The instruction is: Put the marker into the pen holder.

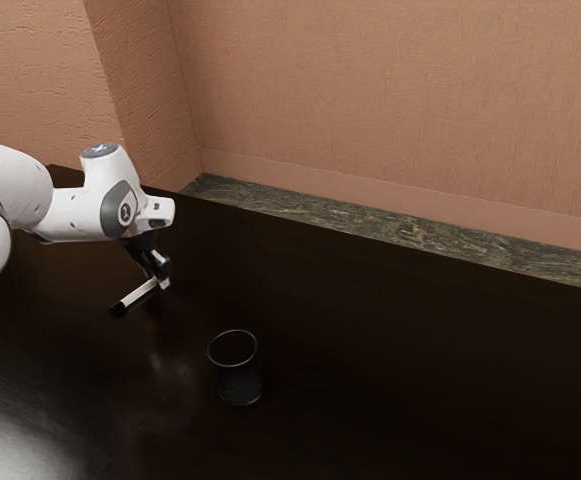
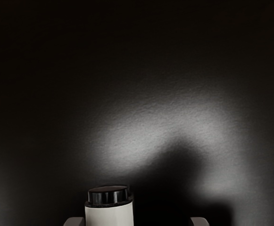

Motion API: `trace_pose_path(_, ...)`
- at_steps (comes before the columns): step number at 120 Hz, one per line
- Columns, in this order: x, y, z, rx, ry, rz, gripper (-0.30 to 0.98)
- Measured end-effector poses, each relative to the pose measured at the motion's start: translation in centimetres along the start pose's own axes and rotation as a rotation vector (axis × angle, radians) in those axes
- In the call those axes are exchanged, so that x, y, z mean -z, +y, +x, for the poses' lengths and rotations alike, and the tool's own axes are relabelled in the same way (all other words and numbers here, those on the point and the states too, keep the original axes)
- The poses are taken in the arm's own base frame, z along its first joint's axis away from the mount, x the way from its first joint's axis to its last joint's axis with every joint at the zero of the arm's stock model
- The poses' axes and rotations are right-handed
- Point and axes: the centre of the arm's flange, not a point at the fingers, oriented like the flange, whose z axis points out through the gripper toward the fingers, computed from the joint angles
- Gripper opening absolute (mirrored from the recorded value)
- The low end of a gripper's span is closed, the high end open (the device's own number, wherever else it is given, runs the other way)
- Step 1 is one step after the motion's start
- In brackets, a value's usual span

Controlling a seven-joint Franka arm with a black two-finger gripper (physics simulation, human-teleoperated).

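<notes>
Marker (image 2: 109, 214) and gripper (image 1: 161, 282) are together, but the real work is ahead. The two fingertips (image 2: 199, 221) stand wide, with the marker's end between them, hard by one and a clear gap from the other, so I judge it isn't gripped. The reach looks done; the grasp, the lift, the carry and the drop are left.

From the gripper outward, the marker starts right at the fingertips and slants away toward the exterior view's left, on the arm's side, its black end farthest out. It seems to lie flat on the dark table (image 1: 420, 350), low under the hand. Closing should first draw it toward the middle of the gap, and it may swivel, being caught near one end.

Well apart from the gripper, toward the exterior view's right and nearer that camera, the pen holder (image 1: 240, 386) stands upright, mouth up. The marker is outside it.
</notes>
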Motion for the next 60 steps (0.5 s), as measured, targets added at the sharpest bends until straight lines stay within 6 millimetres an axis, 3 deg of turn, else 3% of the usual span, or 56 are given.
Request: trace_pose_path(60, 0.03, -0.20, 0.26, -0.005, 0.006, 0.002, 0.14)
